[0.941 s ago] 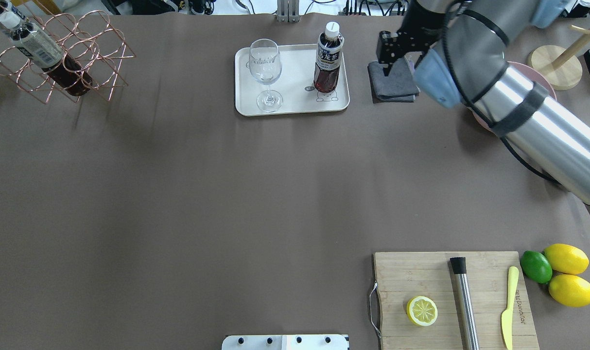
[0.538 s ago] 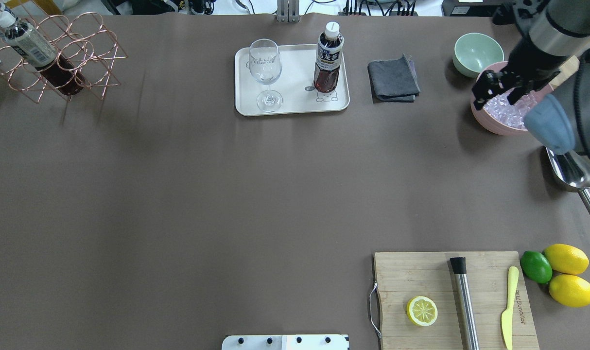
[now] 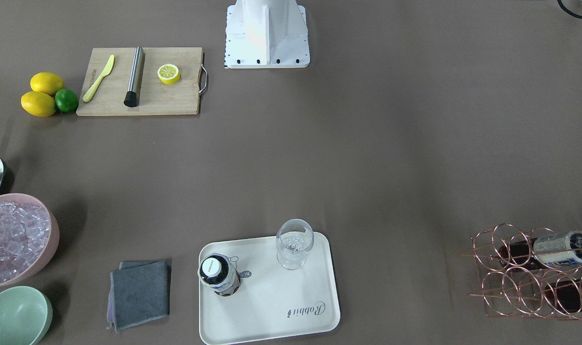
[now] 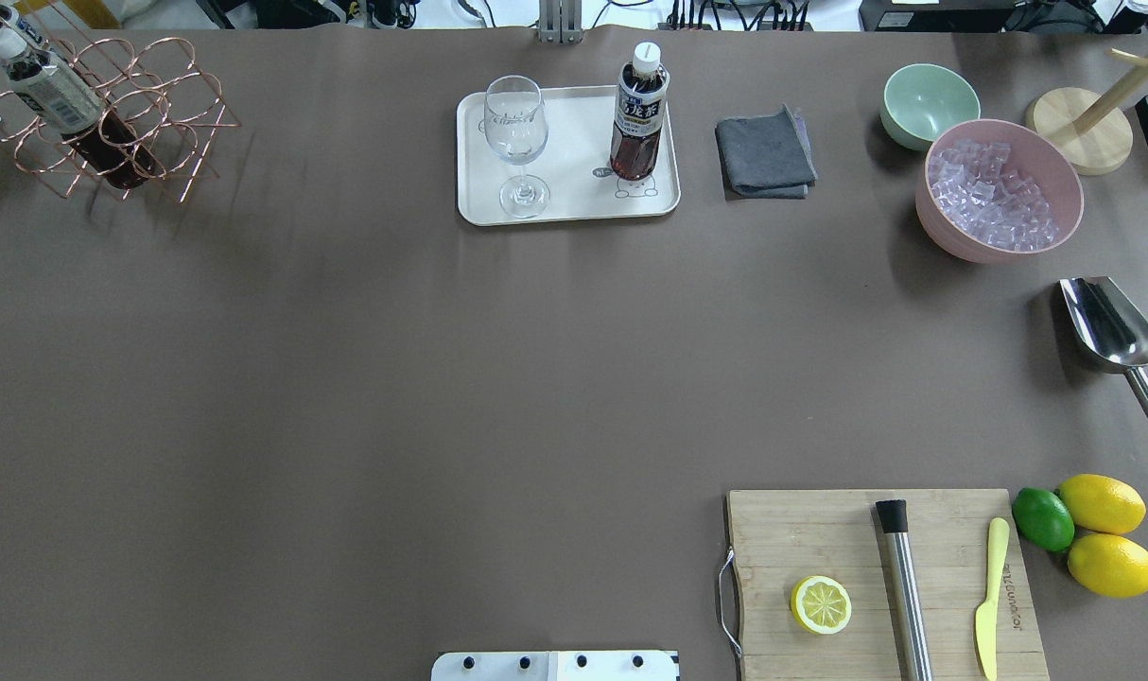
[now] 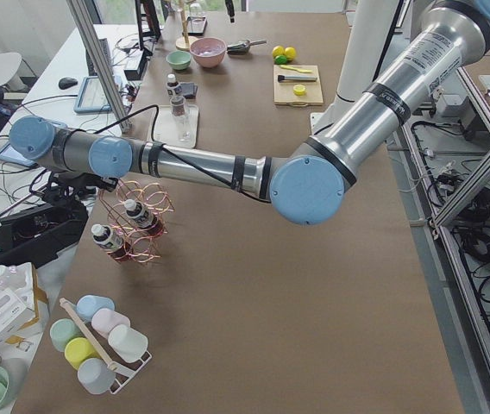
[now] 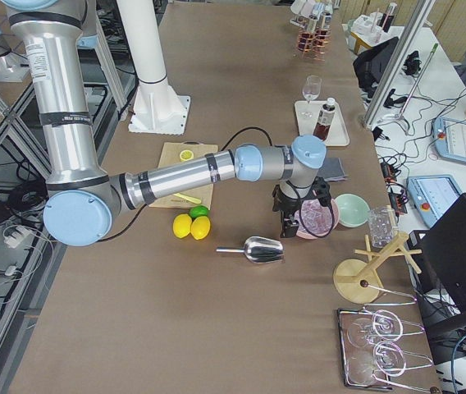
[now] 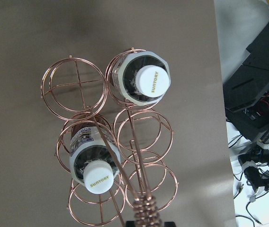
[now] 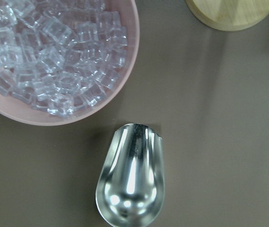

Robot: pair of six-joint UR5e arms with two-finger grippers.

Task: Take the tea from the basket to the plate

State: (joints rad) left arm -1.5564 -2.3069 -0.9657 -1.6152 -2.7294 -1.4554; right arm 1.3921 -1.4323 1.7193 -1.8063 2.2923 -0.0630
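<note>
One tea (image 4: 639, 123) (image 3: 218, 274) stands upright on the plate (image 4: 574, 203) (image 3: 272, 306), next to a stemmed glass (image 4: 514, 132). The basket (image 4: 148, 113) (image 3: 511, 268) (image 7: 144, 137) sits at the table's far left corner and holds two more bottles (image 7: 141, 80) (image 7: 94, 161). My left gripper (image 5: 112, 183) is over the basket. The coiled handle (image 7: 144, 210) runs into it at the bottom edge of the left wrist view, and it seems shut there. My right gripper (image 6: 299, 217) hangs by the pink bowl; I cannot tell whether it is open or shut.
A pink bowl of ice (image 4: 1000, 189), a green bowl (image 4: 929, 102), a metal scoop (image 4: 1108, 331) (image 8: 130, 179) and a grey cloth (image 4: 765, 151) lie right of the plate. The cutting board (image 4: 820, 530) with half a lemon, a muddler and a knife is near the robot.
The right arm has drawn back from the grey cloth beside the plate, past the pink bowl and out of the overhead view. The basket has shifted a little leftwards.
</note>
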